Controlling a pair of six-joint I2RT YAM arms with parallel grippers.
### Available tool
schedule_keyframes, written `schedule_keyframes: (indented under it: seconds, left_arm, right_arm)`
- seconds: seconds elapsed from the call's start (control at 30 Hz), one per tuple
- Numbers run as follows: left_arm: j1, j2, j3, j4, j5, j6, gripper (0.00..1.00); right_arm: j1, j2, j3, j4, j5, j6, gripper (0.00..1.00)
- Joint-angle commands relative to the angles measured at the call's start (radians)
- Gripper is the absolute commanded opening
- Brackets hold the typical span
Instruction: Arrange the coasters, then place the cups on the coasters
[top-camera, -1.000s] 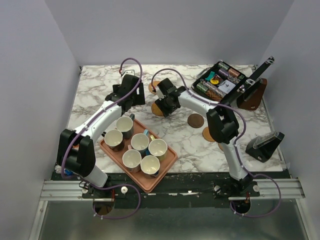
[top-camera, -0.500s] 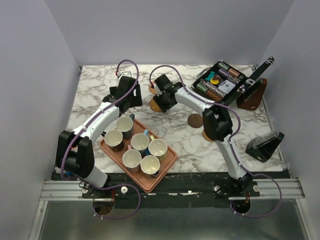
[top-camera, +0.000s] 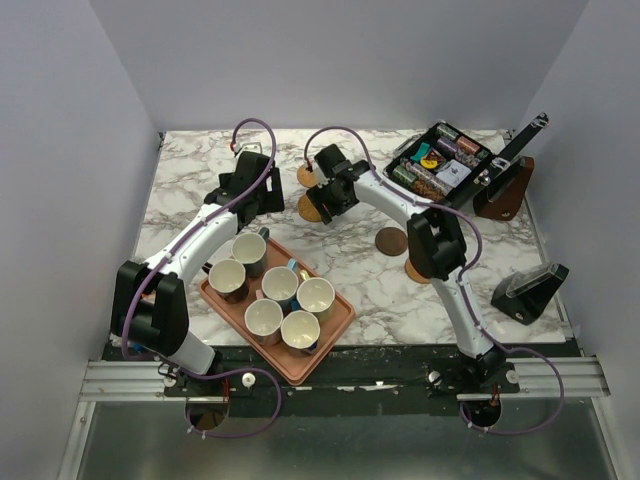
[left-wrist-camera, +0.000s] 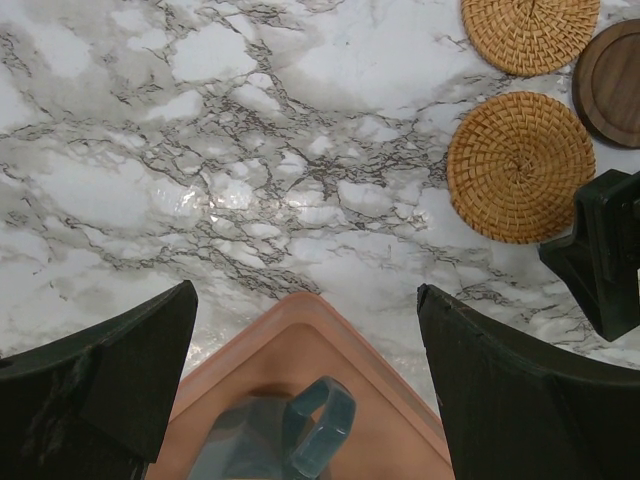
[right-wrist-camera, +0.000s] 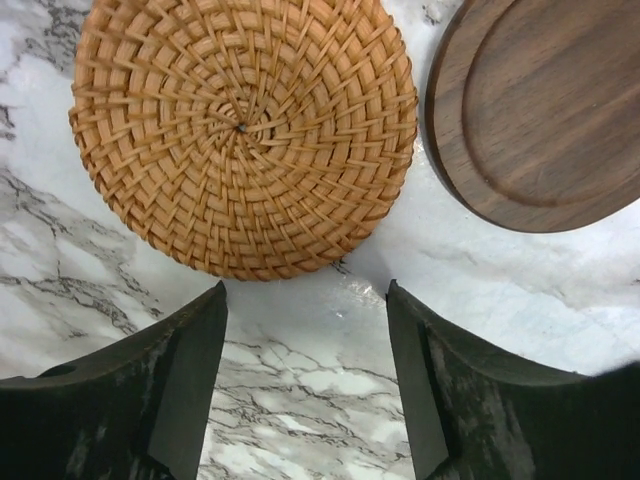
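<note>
Marble table (top-camera: 180, 200) with pink tray (top-camera: 320, 346), scattered coasters (top-camera: 390, 240), black box (top-camera: 440, 163), two stands (top-camera: 528, 290).

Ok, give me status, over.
Left gripper open, empty. Right gripper open, woven coaster just ahead. Six cups on tray. Nothing in the way.

Bright, even light left one small glare patch on the desk (left-wrist-camera: 214, 206); the woven coaster (right-wrist-camera: 240, 130) looked sharp.

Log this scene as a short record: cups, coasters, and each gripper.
cups: six, all on the pink tray, none on a coaster
coasters: woven coaster beside dark wooden coaster, flat on the marble table
left gripper: open, empty, over the tray's corner
right gripper: open, empty, just beside the woven coaster
</note>
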Motion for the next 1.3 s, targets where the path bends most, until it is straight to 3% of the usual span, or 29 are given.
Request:
schedule_keyframes:
  seconds: [0.0,0.2,0.37,0.6,1.1,1.27]
  left_arm:
    - [0.004,0.002,0.022,0.016,0.028,-0.013,0.99]
    - [0.004,0.005,0.033,0.022,0.031,-0.013,0.99]
    - [0.004,0.006,0.038,0.031,0.039,-0.02,0.99]
    - [0.004,-0.01,0.03,0.037,0.036,-0.02,0.99]
    - [0.004,-0.06,-0.005,0.036,0.027,-0.027,0.99]
    - [0.004,-0.064,-0.005,0.031,0.025,-0.035,0.99]
  right_arm:
    - [-0.006,-0.096,-0.045,0.023,-0.059,-0.006,0.78]
    - [-0.011,-0.324,-0.23,0.091,0.025,0.017,0.93]
    - [-0.079,-0.475,-0.489,0.066,0.031,0.124,0.95]
    - [-0.144,-0.607,-0.812,0.103,0.049,0.141,0.95]
    - [-0.205,-0.48,-0.811,0.117,0.042,0.181,0.92]
    - [-0.205,-0.437,-0.774,0.123,-0.02,0.1,0.83]
